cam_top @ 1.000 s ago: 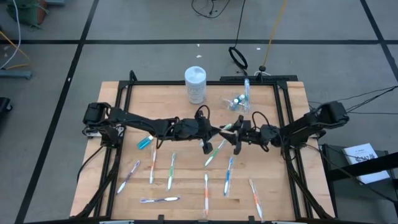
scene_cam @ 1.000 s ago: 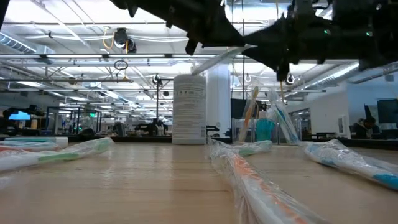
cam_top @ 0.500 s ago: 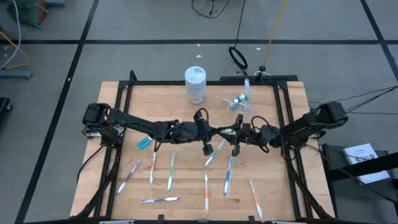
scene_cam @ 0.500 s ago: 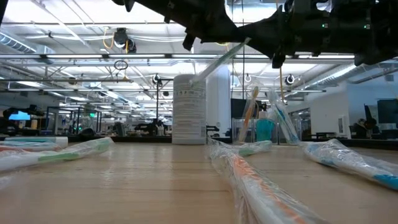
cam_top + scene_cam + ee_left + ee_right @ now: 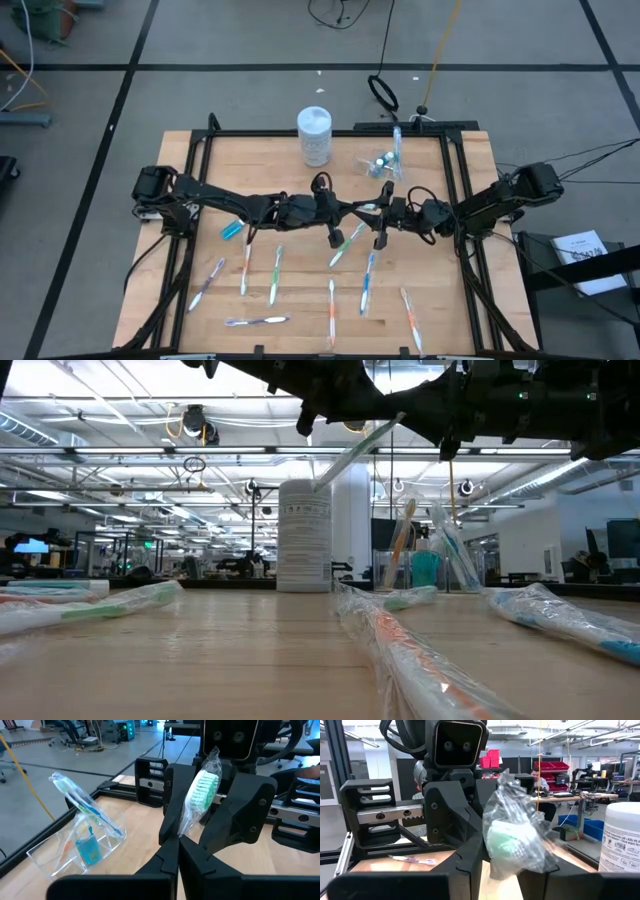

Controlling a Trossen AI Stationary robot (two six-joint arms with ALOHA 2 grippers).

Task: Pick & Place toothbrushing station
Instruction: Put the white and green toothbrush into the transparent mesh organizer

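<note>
A wrapped toothbrush (image 5: pixel 366 208) with a green bristle head (image 5: pixel 202 787) hangs over the table's middle between my two grippers. My left gripper (image 5: pixel 347 212) reaches in from the left and is shut on it. My right gripper (image 5: pixel 383 212) faces it from the right, part open around the head (image 5: pixel 512 840). The clear plastic cup (image 5: pixel 382 162) stands upright at the far right. It holds toothbrushes (image 5: pixel 80 800) and a blue toothpaste tube (image 5: pixel 90 850). Several more wrapped toothbrushes (image 5: pixel 331 312) lie flat on the near half of the table. My left gripper pinches the wrapped toothbrush just below its head (image 5: pixel 181 831) between its two fingers, coming level from the table's left. The brush is clear of the table. Its handle (image 5: pixel 345 460) slants down and back under my left hand. My right gripper has the wrapped bristle head (image 5: pixel 200 795) between its two fingers (image 5: pixel 172 805), coming level from the table's right. The crumpled wrapper (image 5: pixel 520 835) fills the gap between the fingers. The head sits higher than the handle.
A white lidded canister (image 5: pixel 314 135) stands at the far middle, left of the cup. A blue toothpaste tube (image 5: pixel 232 229) lies under my left arm. A black frame (image 5: pixel 455 190) borders the wooden table top.
My right gripper has tipped upward and risen a little while staying at the brush head. The toothbrush has tipped a little steeper, its head end higher than before. My left gripper has kept its hold in place.
</note>
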